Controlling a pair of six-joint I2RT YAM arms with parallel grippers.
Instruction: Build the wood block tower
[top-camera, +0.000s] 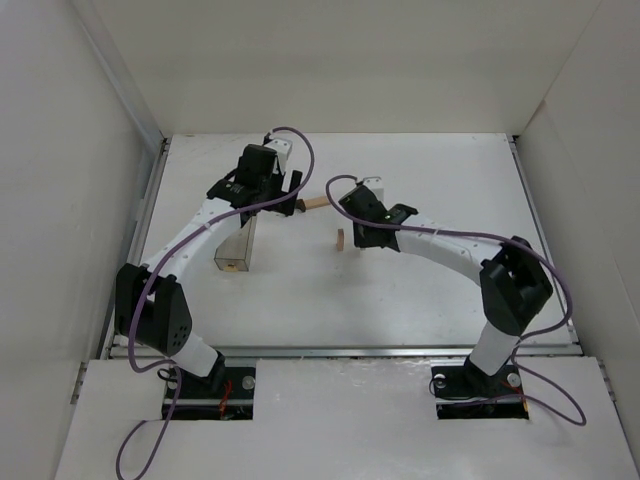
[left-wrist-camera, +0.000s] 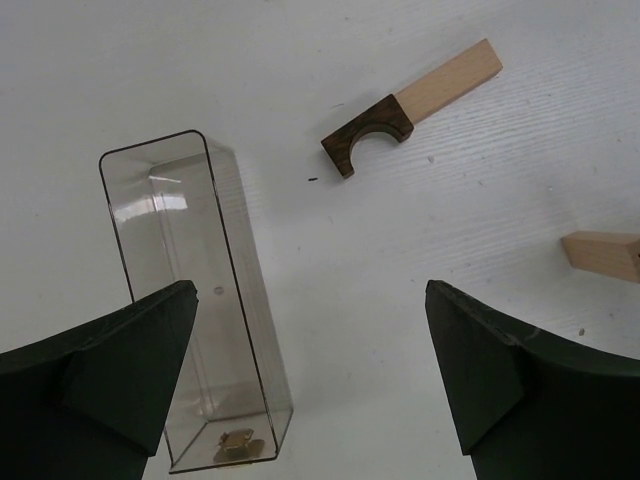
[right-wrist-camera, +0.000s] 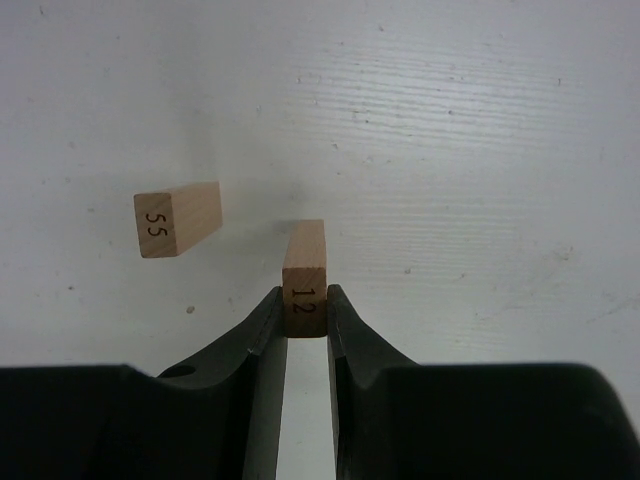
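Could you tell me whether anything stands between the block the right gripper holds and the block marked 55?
Nothing visible does. The right gripper is shut on the block marked 12, and only table surface lies between it and the block marked 55.

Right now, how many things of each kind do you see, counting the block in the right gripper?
Light wood blocks: 3
Dark arch block: 1
Clear plastic box: 1
Total: 5
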